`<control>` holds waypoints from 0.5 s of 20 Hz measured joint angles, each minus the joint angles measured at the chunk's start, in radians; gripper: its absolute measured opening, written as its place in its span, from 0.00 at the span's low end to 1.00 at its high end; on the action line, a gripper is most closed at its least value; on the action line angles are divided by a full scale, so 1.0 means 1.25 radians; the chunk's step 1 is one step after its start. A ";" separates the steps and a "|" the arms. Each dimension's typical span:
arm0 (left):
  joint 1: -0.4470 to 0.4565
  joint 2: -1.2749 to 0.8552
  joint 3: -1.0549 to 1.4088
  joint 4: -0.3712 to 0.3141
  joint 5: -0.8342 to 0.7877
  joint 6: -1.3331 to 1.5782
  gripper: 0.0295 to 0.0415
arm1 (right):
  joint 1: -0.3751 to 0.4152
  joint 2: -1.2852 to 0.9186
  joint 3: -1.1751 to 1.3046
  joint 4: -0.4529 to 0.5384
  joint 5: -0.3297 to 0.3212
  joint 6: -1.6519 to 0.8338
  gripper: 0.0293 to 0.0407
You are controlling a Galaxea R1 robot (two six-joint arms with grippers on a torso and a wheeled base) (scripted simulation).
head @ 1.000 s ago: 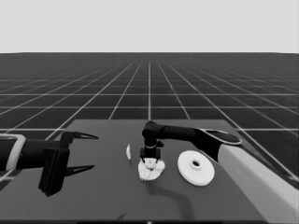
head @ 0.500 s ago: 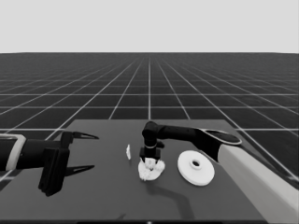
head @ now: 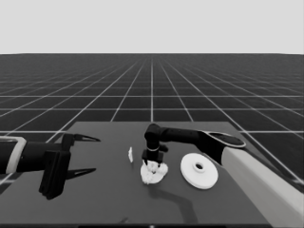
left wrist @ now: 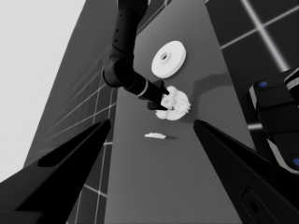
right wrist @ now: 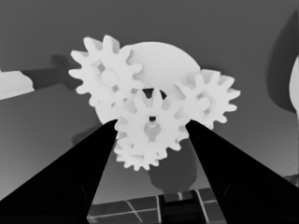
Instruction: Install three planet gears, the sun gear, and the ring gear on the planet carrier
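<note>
Two arms share your dark table (head: 104,199): the right one reaches in from the right to its middle, the left one waits over the left end. Largest of the white parts, the larger round part (head: 199,170) lies flat, just right of the cluster and apart from it. Next comes the smaller round part (right wrist: 161,65), at the table's middle, carrying toothed gears (right wrist: 106,74) on its face. Your right gripper (head: 153,163) stands directly over it, fingers parted on either side of the centre gear (right wrist: 150,129), which sits between the two outer ones; whether the pads touch it, you cannot tell. Your left gripper (head: 80,154) is spread wide, holding nothing. Smallest, a thin white piece (head: 130,154) lies just left of the cluster.
</note>
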 joint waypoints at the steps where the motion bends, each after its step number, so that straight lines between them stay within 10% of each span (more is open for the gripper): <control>1: 0.000 0.000 0.000 0.000 0.000 0.000 0.75 | -0.001 0.000 0.000 0.000 0.000 0.008 0.14; 10: 0.000 0.000 0.000 0.000 0.000 0.000 0.75 | -0.003 -0.001 0.000 0.000 0.000 0.084 0.14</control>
